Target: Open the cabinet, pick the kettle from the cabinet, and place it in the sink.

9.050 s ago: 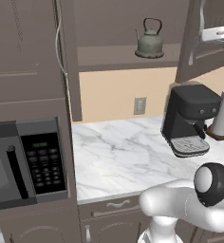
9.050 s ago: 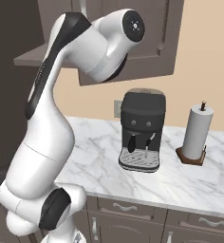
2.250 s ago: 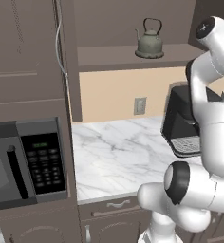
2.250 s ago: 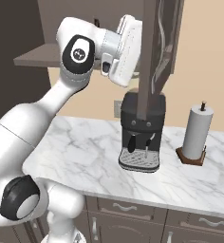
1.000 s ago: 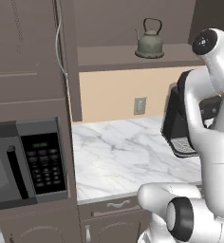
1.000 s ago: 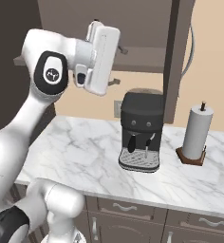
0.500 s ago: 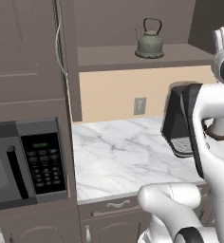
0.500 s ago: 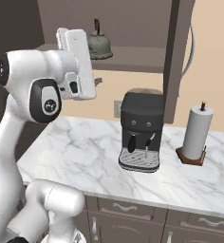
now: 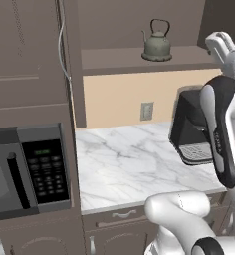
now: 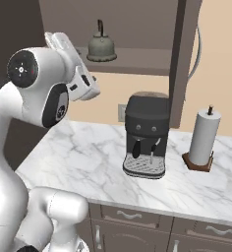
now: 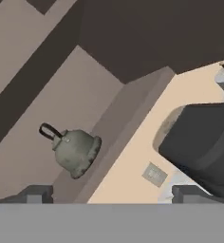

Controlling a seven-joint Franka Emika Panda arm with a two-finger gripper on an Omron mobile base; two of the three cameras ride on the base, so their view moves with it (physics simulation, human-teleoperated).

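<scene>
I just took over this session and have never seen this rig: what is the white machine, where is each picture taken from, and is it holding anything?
The white machine is a robot arm on a base that drives. Two pictures come from cameras on that base, behind the arm to its left and right. The third looks along the end effector, whose jaws stand open and hold nothing. The cabinet is open, and the kettle sits on its shelf, untouched. On the marble counter stand a black coffee machine and a paper towel roll. A microwave sits at the left.
</scene>
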